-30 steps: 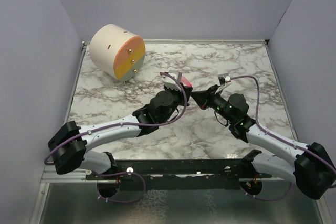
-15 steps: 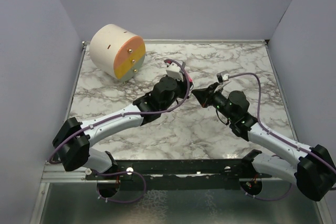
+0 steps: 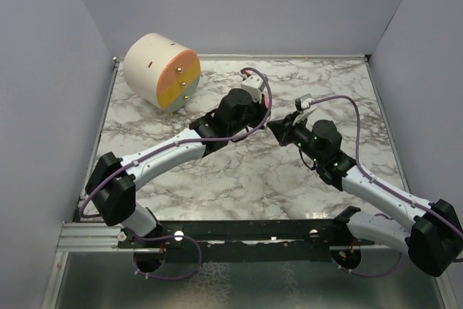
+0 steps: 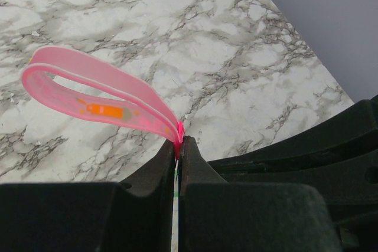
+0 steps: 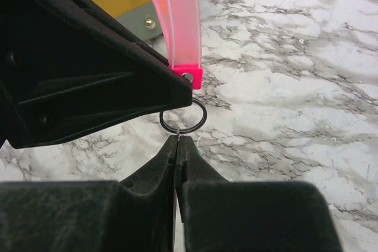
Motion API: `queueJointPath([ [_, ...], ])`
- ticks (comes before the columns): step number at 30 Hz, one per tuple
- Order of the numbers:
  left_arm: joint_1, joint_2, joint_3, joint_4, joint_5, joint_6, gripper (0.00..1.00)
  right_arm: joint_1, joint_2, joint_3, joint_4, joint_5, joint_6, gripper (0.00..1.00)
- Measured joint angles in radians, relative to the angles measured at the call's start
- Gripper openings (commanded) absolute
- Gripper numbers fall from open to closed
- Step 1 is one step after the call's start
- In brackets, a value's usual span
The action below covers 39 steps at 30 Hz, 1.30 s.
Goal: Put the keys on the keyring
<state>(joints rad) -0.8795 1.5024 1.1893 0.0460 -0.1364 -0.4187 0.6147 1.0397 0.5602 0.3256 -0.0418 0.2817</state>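
left gripper (image 4: 179, 143) sits farther out over the table (image 3: 253, 179) than a second ago, pinched tight on the pink strap (image 4: 106, 110), right gripper (image 5: 177, 143) nipping the keyring (image 5: 204, 115) just under the strap's holed tab, and one careless tug apart could slip that thin ring free.

Pink keyring strap: slim translucent strip doubled into a loop (orange mark inside), held aloft. Keyring (image 5: 202, 121): small black ring, just under strap's holed end.

My left gripper (image 3: 263, 121) and right gripper (image 3: 275, 129) block each other tip to tip; I see open table (image 3: 239, 179) around them, with the cylinder (image 3: 160, 70) well apart.
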Motion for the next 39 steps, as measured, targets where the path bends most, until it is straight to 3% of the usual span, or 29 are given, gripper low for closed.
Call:
queueJointPath([
  [19,0.047,0.17,0.275,-0.303,0.163,0.14,0.0,0.0,0.031,0.033,-0.096,0.084,-0.073,0.01],
  [39,0.082,0.258,0.336,-0.377,0.215,0.176,0.0,0.0,0.064,0.076,-0.177,0.086,-0.085,0.01],
])
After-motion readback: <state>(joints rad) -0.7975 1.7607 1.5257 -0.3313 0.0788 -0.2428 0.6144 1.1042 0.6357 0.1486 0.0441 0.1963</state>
